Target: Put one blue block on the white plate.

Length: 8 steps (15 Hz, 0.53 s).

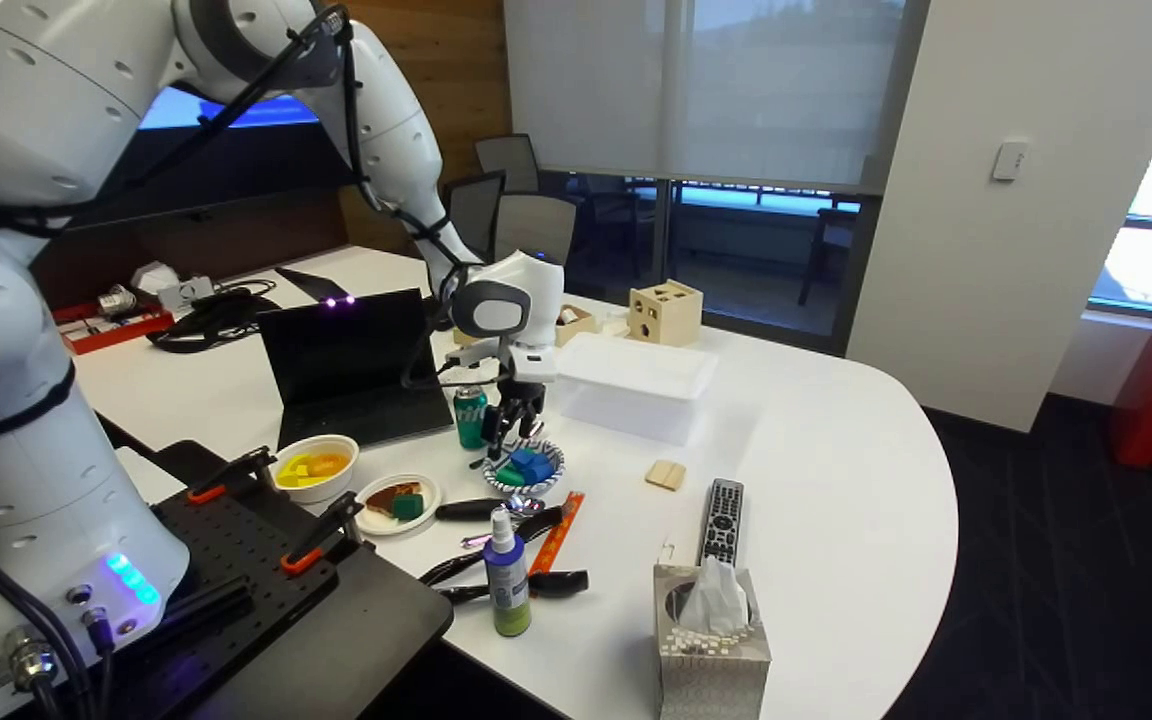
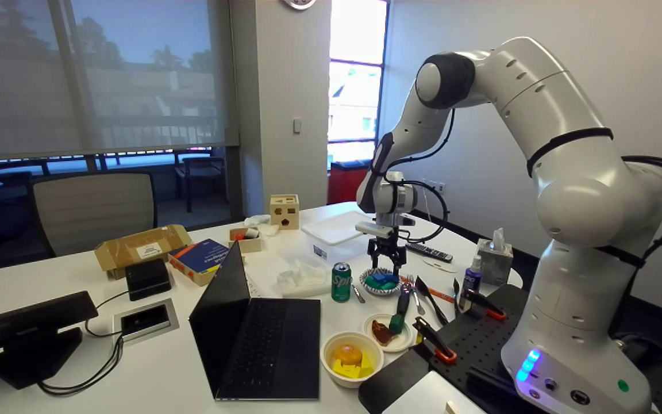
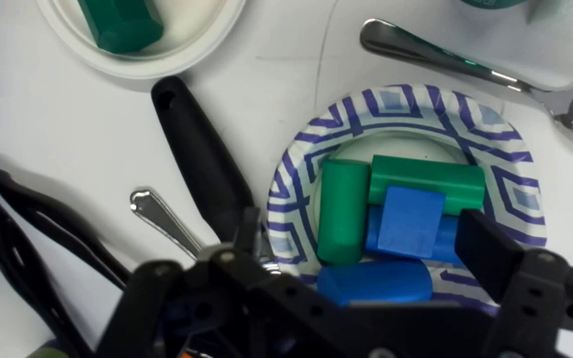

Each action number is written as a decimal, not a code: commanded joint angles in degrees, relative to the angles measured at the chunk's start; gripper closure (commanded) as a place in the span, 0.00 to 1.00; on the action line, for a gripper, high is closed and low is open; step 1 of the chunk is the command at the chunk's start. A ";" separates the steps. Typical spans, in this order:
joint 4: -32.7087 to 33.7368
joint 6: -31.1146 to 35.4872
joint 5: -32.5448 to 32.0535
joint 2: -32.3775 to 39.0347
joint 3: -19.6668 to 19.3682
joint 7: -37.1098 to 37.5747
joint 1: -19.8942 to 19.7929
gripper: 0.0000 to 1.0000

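Note:
A patterned paper bowl (image 3: 518,199) holds blue and green blocks. A blue block with a square top (image 3: 411,221) lies on another blue block (image 3: 448,241) and beside a green one (image 3: 426,181). A rounded blue block (image 3: 373,281) lies nearer the gripper base. Blue blocks show in both exterior views (image 1: 534,465) (image 2: 386,277). The white plate (image 3: 189,57) bears a green block (image 3: 125,25); it shows in both exterior views (image 1: 366,518) (image 2: 404,344), with a brown piece also on it. My gripper (image 3: 366,233) is open and empty, fingers spread above the bowl (image 1: 514,436) (image 2: 385,268).
A green can (image 2: 341,282) and a spoon (image 3: 445,57) are beside the bowl. Black-handled utensils (image 3: 202,159) lie between bowl and plate. A white bowl with yellow items (image 2: 331,368), a laptop (image 2: 276,345), a spray bottle (image 1: 507,580) and a plastic box (image 1: 626,400) stand around.

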 commanded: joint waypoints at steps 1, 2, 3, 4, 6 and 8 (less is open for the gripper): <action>2.32 1.05 0.43 2.20 -0.09 1.93 0.54 0.00; 2.88 1.04 0.38 2.69 -0.08 1.99 0.61 0.00; 3.69 0.90 0.28 3.32 -0.12 2.10 0.67 0.00; 4.49 0.82 0.22 3.94 -0.16 2.19 0.71 0.00; 5.81 0.72 0.22 4.94 -0.16 2.27 0.67 0.00; 6.86 0.58 0.35 5.84 -0.08 2.23 0.50 0.00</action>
